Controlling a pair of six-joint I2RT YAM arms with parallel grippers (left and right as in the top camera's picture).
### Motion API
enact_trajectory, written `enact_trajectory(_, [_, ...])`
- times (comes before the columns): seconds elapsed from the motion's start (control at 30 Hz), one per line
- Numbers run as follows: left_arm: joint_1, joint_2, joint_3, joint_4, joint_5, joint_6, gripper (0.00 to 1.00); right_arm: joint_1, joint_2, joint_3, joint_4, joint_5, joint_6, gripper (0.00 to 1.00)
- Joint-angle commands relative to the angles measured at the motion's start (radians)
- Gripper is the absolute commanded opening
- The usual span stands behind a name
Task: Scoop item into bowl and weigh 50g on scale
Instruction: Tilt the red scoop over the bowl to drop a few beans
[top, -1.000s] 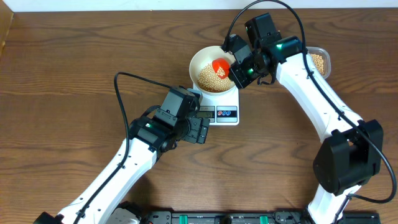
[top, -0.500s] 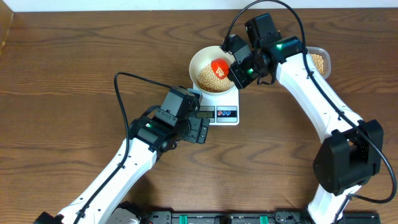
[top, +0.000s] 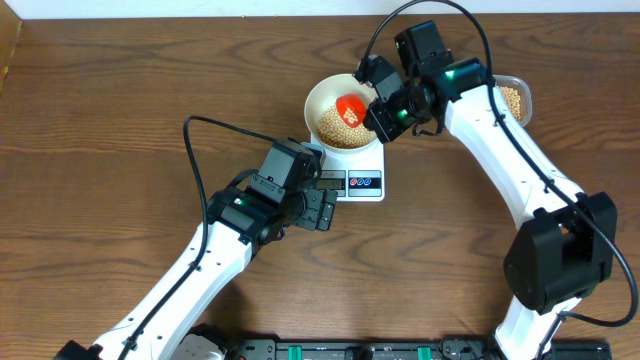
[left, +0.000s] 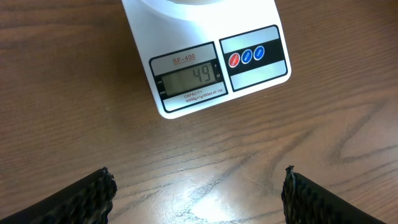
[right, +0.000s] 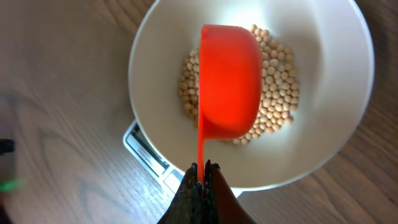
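change: orange plastic scoop (right: 229, 81) now holding beans above round white bowl (right: 336, 37) | flat white scale (left: 186, 102) reads 49, one short | right claw (right: 202, 180) clamps scoop handle, left claw (left: 199, 196) apart

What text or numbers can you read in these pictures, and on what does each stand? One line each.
"SF-400": on the scale, above its display.
"49": on the display.
"CAPACITY": under the display; the line below it is too small to read.
Buttons: symbols too small to read.
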Motion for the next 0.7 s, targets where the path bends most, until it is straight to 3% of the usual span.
enact_trajectory(0.0, [-0.002,0.006,-0.002,0.001,-0.017,0.002,0.88,-0.03,-0.012,0.013,0.009,-0.085,0.017,0.01])
enact_trajectory(0.4, [-0.002,0.006,-0.002,0.001,-0.017,0.002,0.88,-0.167,-0.012,0.013,0.035,-0.341,0.02,0.01])
enact_trajectory(0.67, [-0.002,0.006,-0.002,0.001,-0.017,0.002,0.88,-0.198,-0.012,0.013,0.033,-0.349,0.019,0.01])
